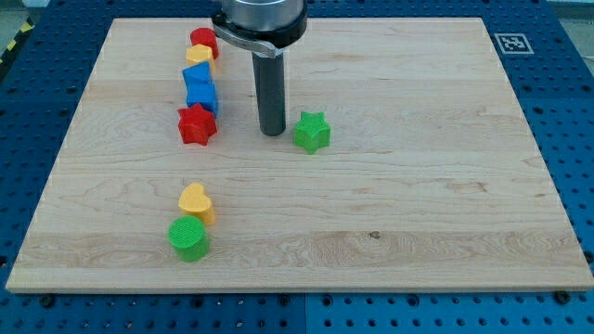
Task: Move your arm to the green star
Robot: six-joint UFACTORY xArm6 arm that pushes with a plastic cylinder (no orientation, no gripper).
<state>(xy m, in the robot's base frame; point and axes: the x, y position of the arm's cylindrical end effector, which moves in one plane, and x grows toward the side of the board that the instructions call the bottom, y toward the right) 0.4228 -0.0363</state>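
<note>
The green star (312,132) lies on the wooden board (418,186) a little above the middle. My tip (272,133) stands on the board just to the star's left, with a small gap between them. The dark rod rises from the tip to the arm's grey end at the view's top.
A column of blocks runs down the board's upper left: a red block (203,41), a yellow block (199,57), two blue blocks (200,89) and a red star (197,124). A yellow heart (196,201) and a green cylinder (188,238) sit at the lower left.
</note>
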